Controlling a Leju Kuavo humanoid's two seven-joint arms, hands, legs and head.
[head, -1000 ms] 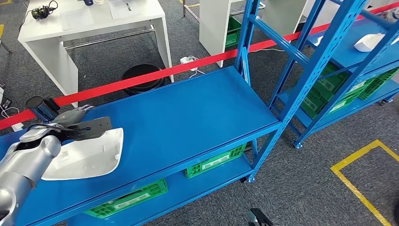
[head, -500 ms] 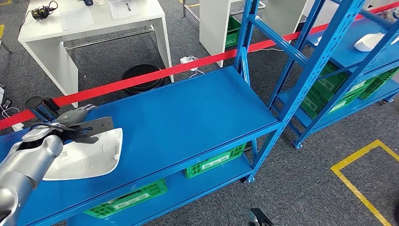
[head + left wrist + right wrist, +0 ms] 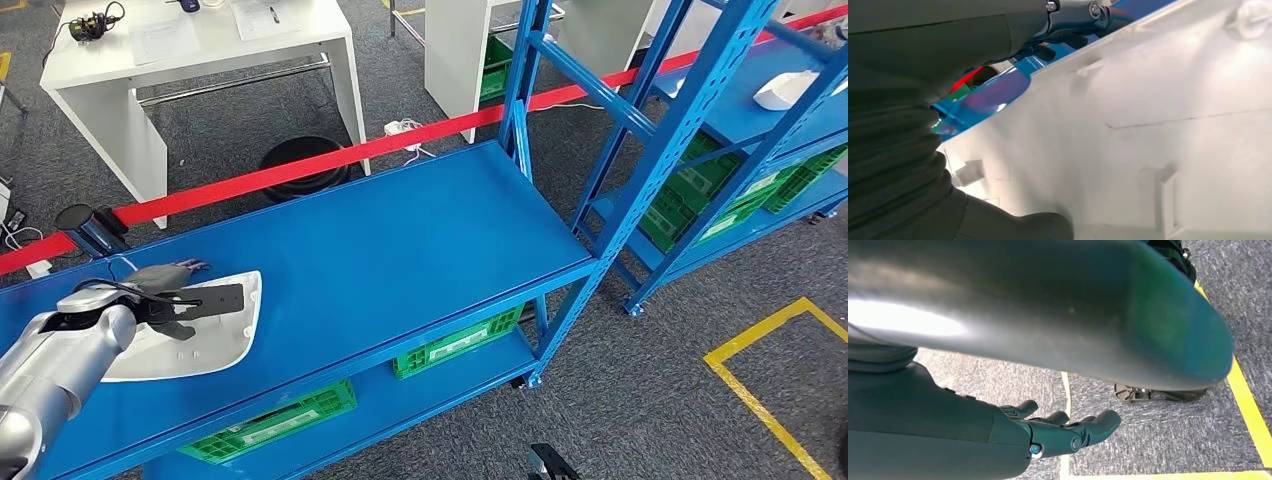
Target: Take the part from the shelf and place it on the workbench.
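**Left hand on the white part at the shelf's left end**

On the blue metal shelf (image 3: 400, 240), toward its left end and near the front edge: flat white moulded plastic part (image 3: 190, 335), long axis running roughly along the shelf's length. Directly under the left hand (image 3: 165, 295), touching; dark fingers (image 3: 215, 298) stretched past the part's rear edge, over the blue shelf, thumb seemingly below in the wrist view, so judged open and still moving at the rear edge, not gripping yet. Far nearer than the right hand (image 3: 1068, 432), hanging over grey carpet, fingers loosely apart, holding nothing. Part's left portion hidden behind the silver forearm. Underside contact unclear. Workbench not identifiable with certainty.
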